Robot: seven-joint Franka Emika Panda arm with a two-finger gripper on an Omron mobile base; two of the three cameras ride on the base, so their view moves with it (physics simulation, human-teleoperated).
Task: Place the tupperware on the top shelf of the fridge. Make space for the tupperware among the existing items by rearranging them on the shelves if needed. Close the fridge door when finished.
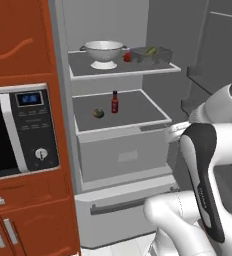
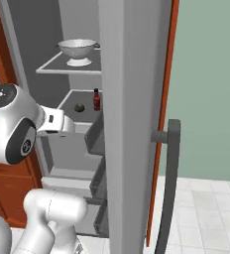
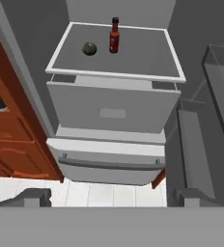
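Standing open: tall light-grey fridge (image 1: 113, 165) with grey interior, its plain light-grey fridge door (image 2: 129, 124) swung wide to the right, long dark-grey vertical handle bar (image 2: 170, 183) facing outward, grey racks on the inner face.

Resting on the uppermost flat grey top shelf (image 1: 88, 70): white footed colander (image 1: 104, 52) toward the left, small red round fruit (image 1: 127, 57) just beside it, and a clear rectangular tupperware box (image 1: 151, 54) with yellowish-green contents at the right end, close to the fruit. Cannot tell whether fruit and box touch.

Sitting on the lower flat grey shelf (image 1: 138, 107): small red sauce bottle (image 1: 114, 102) upright near the middle, greenish round fruit (image 1: 98, 113) to its left and slightly forward, the two near but apart. Same pair seen from the hand camera, bottle (image 3: 114, 36) upright, fruit (image 3: 89, 48) beside it.

Below that shelf: pale grey drawer front (image 1: 123, 155), then a bottom freezer drawer (image 1: 113, 215) with a grey handle bar.

Held back outside the fridge, in front of the drawer level: two-finger gripper (image 3: 111, 200), jaws spread fully wide, nothing between them, touching nothing.

Left of the fridge: orange-brown wooden cabinet (image 1: 23, 45) with a black-fronted microwave (image 1: 18, 132).
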